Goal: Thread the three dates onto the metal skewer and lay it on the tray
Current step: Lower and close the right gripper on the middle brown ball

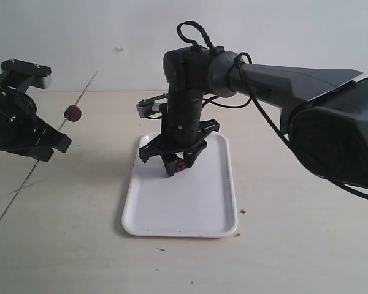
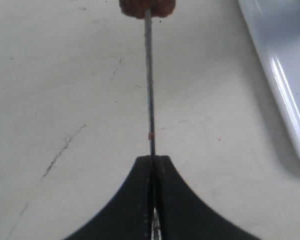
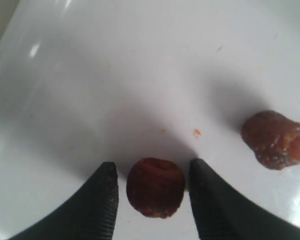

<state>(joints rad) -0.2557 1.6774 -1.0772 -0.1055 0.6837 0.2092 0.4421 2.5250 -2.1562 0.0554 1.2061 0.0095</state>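
Gripping the skewer (image 2: 149, 80): left hand (image 2: 153, 161), closed tight on it, aloft near the table's (image 1: 294, 251) left edge; one date (image 1: 73, 112) threaded.
Right hand (image 3: 152, 170): open, straddling a loose date (image 3: 155, 189) on the tray (image 1: 190, 217), mid-table; spare date (image 3: 276, 139) just beside.
Dates: probably soft, sticky, light; pinch gently across the middle.
Skewer: likely thin and whippy.
Hard to see: skewer's far tip; whether the hand touches the date.
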